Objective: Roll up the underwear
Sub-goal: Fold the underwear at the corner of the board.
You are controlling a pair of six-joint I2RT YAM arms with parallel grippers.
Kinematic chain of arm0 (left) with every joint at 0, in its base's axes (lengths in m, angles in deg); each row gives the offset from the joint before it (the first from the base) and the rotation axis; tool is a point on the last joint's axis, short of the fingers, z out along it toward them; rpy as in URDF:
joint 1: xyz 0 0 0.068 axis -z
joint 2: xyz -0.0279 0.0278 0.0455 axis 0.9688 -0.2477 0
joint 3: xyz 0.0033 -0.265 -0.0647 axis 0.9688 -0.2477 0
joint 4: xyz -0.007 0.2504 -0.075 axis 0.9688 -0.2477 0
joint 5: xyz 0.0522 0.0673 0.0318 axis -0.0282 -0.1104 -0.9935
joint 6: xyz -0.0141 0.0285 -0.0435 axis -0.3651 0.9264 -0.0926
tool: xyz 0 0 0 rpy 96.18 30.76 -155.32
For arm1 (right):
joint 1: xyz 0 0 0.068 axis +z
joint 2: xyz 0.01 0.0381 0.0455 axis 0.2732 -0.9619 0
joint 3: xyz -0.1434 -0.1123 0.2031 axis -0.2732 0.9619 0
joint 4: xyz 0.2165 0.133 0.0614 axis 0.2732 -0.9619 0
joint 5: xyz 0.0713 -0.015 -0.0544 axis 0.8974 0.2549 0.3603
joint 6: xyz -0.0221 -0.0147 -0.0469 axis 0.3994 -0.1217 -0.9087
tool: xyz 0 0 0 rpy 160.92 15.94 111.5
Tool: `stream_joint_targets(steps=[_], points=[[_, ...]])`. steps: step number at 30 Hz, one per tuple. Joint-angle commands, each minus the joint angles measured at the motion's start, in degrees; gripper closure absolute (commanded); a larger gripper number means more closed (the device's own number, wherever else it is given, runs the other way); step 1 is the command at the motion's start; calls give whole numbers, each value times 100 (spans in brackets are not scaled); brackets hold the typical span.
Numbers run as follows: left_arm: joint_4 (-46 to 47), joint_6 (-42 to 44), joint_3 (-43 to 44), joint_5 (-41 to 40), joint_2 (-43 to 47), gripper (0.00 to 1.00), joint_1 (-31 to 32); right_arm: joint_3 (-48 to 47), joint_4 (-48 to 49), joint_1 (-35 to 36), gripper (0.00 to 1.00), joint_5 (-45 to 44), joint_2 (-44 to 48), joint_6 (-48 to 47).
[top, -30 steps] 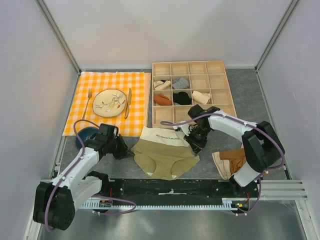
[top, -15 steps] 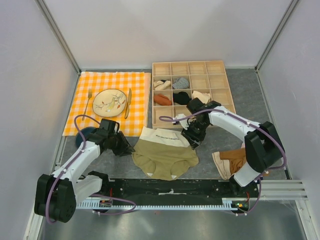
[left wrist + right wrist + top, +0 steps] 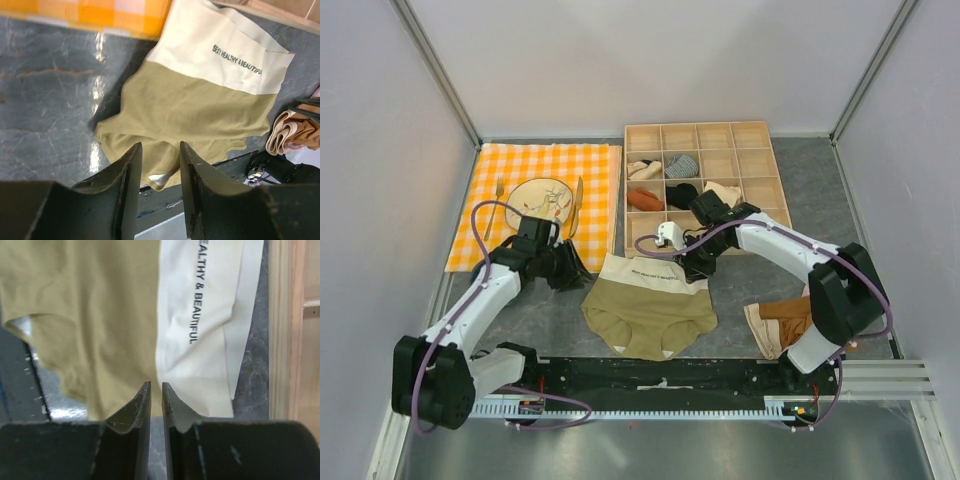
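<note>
Matt olive cloth underwear (image 3: pixel 650 310) on a glossy marbled table (image 3: pixel 50 110), near a bare-wood tray (image 3: pixel 696 126).

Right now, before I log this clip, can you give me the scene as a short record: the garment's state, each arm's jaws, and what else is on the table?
underwear: spread flat, unrolled, cream waistband toward the far side
left gripper: jaws apart, empty, beside the garment's left edge
right gripper: jaws nearly together at the waistband's right end; pinch on fabric unclear
other items: wooden divider box holding small cloth items, rust-brown garment, orange checked cloth
task progress: rolling not yet started
</note>
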Motion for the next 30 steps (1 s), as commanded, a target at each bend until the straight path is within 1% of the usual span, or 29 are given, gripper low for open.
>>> stream_joint_targets(steps=[1, 3, 4, 7, 9, 13, 15, 16, 17, 18, 19, 20, 21, 22, 23, 24, 25, 26, 27, 30], points=[[434, 620, 448, 260, -577, 57, 0, -165, 602, 27, 80, -462, -475, 69], [504, 761, 579, 312, -850, 57, 8, -121, 752, 27, 80, -656, -616, 218], [565, 822, 615, 304, -1156, 57, 17, -69, 778, 27, 80, -718, -668, 245], [575, 1103, 782, 225, -1667, 57, 17, 2, 963, 27, 80, -946, -827, 429], [575, 1279, 887, 198, -1879, 57, 26, 19, 1051, 18, 80, -990, -897, 508], [557, 1420, 976, 181, -2196, 57, 35, -129, 981, 18, 79, -719, -731, 448], [566, 1412, 941, 154, -2100, 57, 35, -305, 692, 27, 76, -210, -581, 211], [575, 1403, 897, 15, -1995, 55, 35, -558, 543, 27, 75, 18, -555, -164], [575, 1342, 853, -56, -1872, 55, 35, -726, 54, 27, 72, 455, -563, -594], [575, 1298, 731, -126, -1532, 55, 26, -936, -290, 36, 71, 712, -607, -1077], [557, 1271, 686, -240, -1363, 54, 26, -1313, -572, 53, 65, 906, -642, -1996], [514, 1228, 651, -302, -1178, 54, 26, -1499, -1036, 62, 62, 1047, -747, -2388], [418, 1192, 589, -372, -863, 53, 26, -1684, -1232, 115, 59, 1240, -818, -2749], [364, 1148, 554, -478, -686, 52, 17, -2077, -1452, 141, 50, 1311, -897, -3222], [320, 1052, 484, -505, -519, 50, 0, -2290, -1915, 176, 46, 1373, -1106, -4053], [233, 990, 440, -540, -213, 45, 0, -2492, -2102, 281, 44, 1400, -1222, -4488], [206, 807, 396, -566, -62, 43, -9, -2903, -2270, 343, 40, 1383, -1345, -4806], [180, 692, 265, -567, 88, 40, -9, -3134, -2550, 405, 39, 1348, -1616, -5261], [188, 595, 185, -471, 237, 40, -27, -3571, -2648, 562, 39, 1225, -1766, -5396], [232, 130, -184, -329, 730, 41, -18, -4319, -2737, 931, 40, 926, -2311, -5572]])
